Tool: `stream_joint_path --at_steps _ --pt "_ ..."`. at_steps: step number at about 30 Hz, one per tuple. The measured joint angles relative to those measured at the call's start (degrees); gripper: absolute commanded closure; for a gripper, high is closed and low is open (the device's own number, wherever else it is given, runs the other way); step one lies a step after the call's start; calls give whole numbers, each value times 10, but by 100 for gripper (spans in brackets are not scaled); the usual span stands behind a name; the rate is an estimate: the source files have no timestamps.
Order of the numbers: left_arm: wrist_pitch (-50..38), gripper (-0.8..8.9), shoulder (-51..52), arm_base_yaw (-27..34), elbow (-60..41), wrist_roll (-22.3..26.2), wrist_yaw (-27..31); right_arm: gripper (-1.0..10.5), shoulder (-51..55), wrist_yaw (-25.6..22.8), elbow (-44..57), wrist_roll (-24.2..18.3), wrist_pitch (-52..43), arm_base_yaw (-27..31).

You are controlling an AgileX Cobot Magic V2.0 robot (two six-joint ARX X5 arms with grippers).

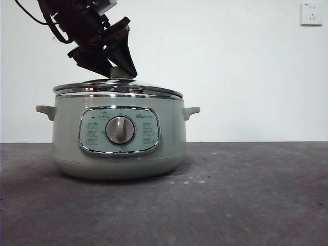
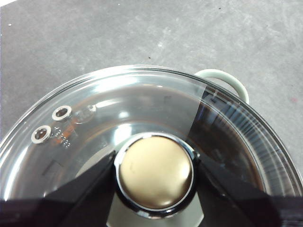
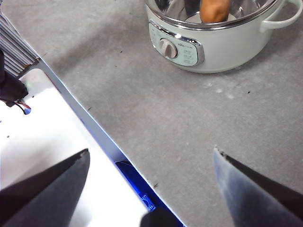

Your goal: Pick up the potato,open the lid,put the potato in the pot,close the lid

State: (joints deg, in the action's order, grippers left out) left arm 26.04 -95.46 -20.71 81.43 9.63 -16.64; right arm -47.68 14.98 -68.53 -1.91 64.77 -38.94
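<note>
- The pot (image 1: 119, 143) stands on a grey table (image 1: 246, 200), dial (image 1: 120, 130) facing front; a wall socket (image 1: 311, 14) sits well behind.
- The lid (image 1: 118, 88) rests level on the pot.
- The left gripper (image 2: 155, 171) has its jaws against both sides of the knob (image 2: 155, 172).
- The right gripper (image 3: 149, 182) hangs wide apart, well off.
- The potato (image 3: 214, 10) is inside the pot; its long axis cannot be told.
</note>
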Motion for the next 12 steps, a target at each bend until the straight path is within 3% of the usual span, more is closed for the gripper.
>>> stream_joint_path --at_steps 12 --pt "-7 822 -3 0 0 6 2 511 0 0 0 0 1 0"
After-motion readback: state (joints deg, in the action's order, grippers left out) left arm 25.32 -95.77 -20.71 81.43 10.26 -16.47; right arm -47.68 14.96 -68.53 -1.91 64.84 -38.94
